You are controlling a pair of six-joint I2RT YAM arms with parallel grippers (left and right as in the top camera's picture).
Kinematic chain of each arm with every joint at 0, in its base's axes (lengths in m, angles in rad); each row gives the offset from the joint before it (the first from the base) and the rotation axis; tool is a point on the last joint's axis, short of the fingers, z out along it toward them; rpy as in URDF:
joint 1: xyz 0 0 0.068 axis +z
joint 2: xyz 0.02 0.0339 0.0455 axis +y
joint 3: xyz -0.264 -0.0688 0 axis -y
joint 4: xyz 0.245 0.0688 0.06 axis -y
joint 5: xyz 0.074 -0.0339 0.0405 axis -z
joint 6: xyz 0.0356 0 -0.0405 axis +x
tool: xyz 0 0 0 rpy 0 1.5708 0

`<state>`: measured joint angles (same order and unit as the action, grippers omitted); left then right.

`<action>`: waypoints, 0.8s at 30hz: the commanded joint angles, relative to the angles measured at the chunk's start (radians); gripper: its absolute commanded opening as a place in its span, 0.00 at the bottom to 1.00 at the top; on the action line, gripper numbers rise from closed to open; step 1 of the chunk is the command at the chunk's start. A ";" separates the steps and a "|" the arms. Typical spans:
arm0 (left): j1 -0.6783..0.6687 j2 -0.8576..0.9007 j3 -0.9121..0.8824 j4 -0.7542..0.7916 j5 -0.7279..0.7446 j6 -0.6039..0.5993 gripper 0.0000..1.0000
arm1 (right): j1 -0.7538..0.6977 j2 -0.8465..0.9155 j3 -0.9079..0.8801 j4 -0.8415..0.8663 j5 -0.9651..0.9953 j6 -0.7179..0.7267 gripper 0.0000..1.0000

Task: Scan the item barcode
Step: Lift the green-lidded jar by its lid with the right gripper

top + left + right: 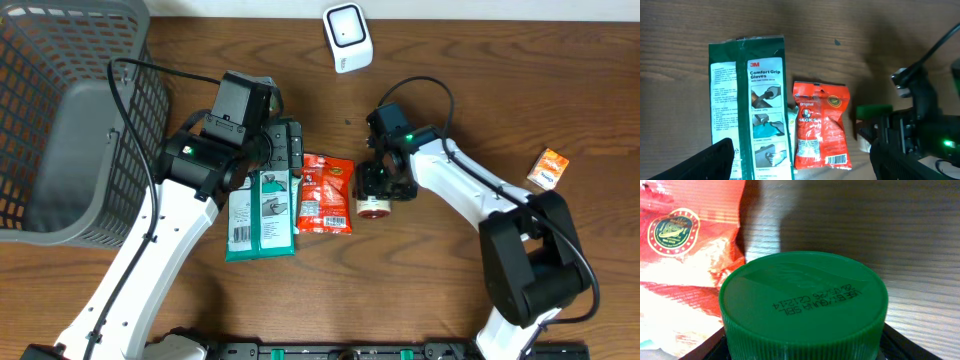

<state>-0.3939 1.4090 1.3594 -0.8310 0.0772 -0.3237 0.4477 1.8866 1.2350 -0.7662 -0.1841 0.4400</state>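
A jar with a green ribbed cap (802,297) fills the right wrist view. My right gripper (802,347) is shut on it, a black finger (710,347) pressed against each side of the cap. From overhead the jar (374,208) is low over the table, just right of a red snack bag (325,193), under the right gripper (383,185). The white scanner (347,38) stands at the back of the table. My left gripper (805,170) hangs open and holds nothing, above a green 3M gloves pack (762,100) and the snack bag (820,125).
A grey mesh basket (60,120) fills the left side of the table. A small orange box (549,167) lies at the far right. The gloves pack (260,212) lies partly under the left arm.
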 commanded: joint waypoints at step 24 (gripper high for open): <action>0.000 0.003 0.017 -0.001 0.005 0.009 0.87 | 0.021 -0.078 0.008 0.228 0.459 -0.071 0.49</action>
<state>-0.3939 1.4090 1.3594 -0.8310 0.0772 -0.3237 0.4496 1.8332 1.2350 -0.5739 0.1436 0.3813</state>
